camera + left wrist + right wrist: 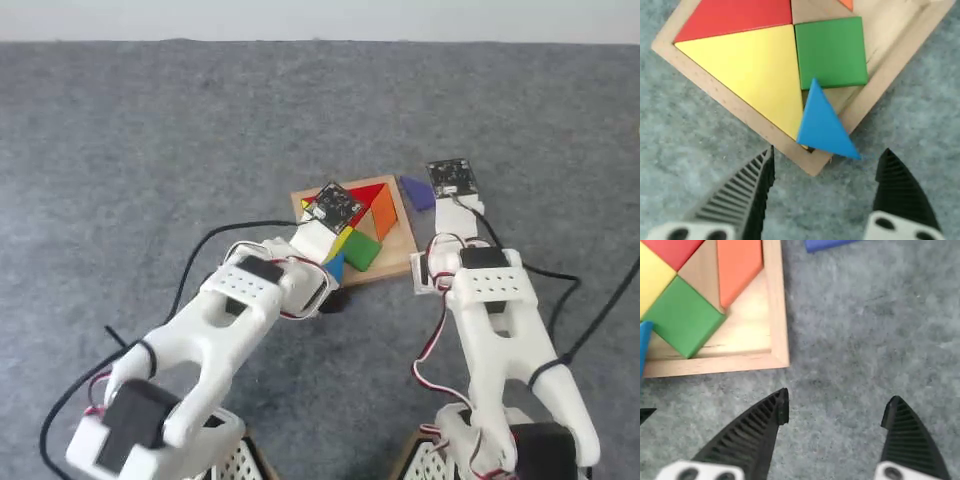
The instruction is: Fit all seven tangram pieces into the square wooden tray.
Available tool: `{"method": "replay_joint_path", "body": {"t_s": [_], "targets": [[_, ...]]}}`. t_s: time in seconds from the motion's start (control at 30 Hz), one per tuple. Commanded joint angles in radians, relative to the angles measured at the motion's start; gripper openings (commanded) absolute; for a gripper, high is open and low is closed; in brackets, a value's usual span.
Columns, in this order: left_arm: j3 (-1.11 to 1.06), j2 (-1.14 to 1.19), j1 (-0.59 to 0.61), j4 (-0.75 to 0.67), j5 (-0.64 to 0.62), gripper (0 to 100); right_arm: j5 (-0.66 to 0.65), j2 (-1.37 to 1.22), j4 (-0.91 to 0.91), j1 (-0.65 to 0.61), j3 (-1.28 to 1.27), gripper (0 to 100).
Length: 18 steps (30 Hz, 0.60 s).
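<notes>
The square wooden tray (715,87) lies on the grey table (150,150) in front of the two arms, turned a little askew. Inside it a red triangle (735,15) and a yellow triangle (750,70) sit flat, edge to edge. A green square (830,52) is tucked against the yellow one, and an orange piece (740,265) lies along the tray's far right side. Bare wood shows between the orange piece and the green square.

The small blue triangle (822,122) is not seated. It lies tilted across the near corner of the tray, one tip overlapping the green square's edge and its wide side hanging over the rim.

The left gripper (828,152) hovers just over that corner with its jaws spread wide and nothing between them. The blue triangle sits just ahead of the gap.

A purple piece (417,192) rests on the table just beyond the tray's right side (outside the rim, not touching it as far as I can see). The right gripper (839,396) hangs over bare table beside the tray's right corner. Its jaws are also wide apart and hold nothing.
</notes>
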<state>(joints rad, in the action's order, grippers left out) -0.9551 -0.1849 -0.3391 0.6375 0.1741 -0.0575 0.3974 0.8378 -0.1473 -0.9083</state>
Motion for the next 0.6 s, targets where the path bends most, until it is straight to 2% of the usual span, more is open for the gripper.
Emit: {"method": "replay_joint_path", "body": {"t_s": [0.0, 0.27, 0.57], "targets": [[0.047, 0.002, 0.023, 0.006, 0.014, 32, -0.006, -0.001, -0.015, 0.005, 0.006, 30.6], [0.076, 0.012, 0.083, 0.006, 0.051, 32, -0.006, -0.001, -0.015, 0.004, 0.006, 30.6], [0.085, 0.009, 0.083, 0.008, 0.069, 32, -0.006, -0.001, -0.015, 0.002, 0.006, 30.6]]}}
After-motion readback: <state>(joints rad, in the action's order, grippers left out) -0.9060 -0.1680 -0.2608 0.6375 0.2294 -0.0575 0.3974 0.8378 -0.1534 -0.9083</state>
